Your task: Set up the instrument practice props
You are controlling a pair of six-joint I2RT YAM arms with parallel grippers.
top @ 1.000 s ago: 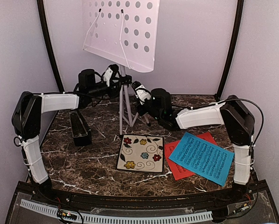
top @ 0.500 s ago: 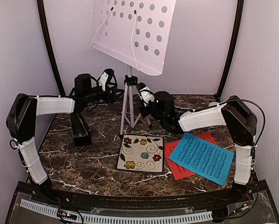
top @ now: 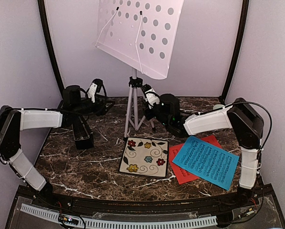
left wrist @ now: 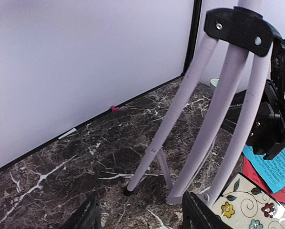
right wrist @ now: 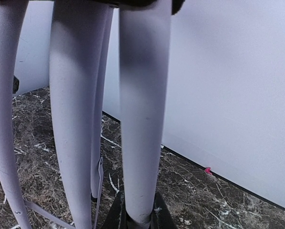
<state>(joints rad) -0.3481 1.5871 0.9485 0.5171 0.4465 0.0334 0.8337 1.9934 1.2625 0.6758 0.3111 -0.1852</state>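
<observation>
The white perforated music stand [top: 140, 33] stands upright on its tripod [top: 132, 112] at the back middle. My right gripper [top: 146, 113] is shut on one tripod leg [right wrist: 140, 143] well above its foot. My left gripper [top: 106, 106] is open and empty, just left of the tripod; its fingertips [left wrist: 87, 217] frame the legs [left wrist: 180, 109] from a short way off. The blue sheet [top: 205, 161] lies on top of the red sheet [top: 184, 171] at the front right. A long black block [top: 82, 131], apparently the metronome on its side, lies at the left.
The square floral tile [top: 144, 156] lies in front of the tripod. The lilac back wall [top: 199, 57] stands close behind the stand, with black frame posts [top: 235, 47] at both back corners. A small pale object [top: 218, 107] sits at the back right.
The stand has swung from a lean to upright and shifted right. My left gripper has let go of it and drawn back left and down. My right gripper keeps its hold on the leg.
</observation>
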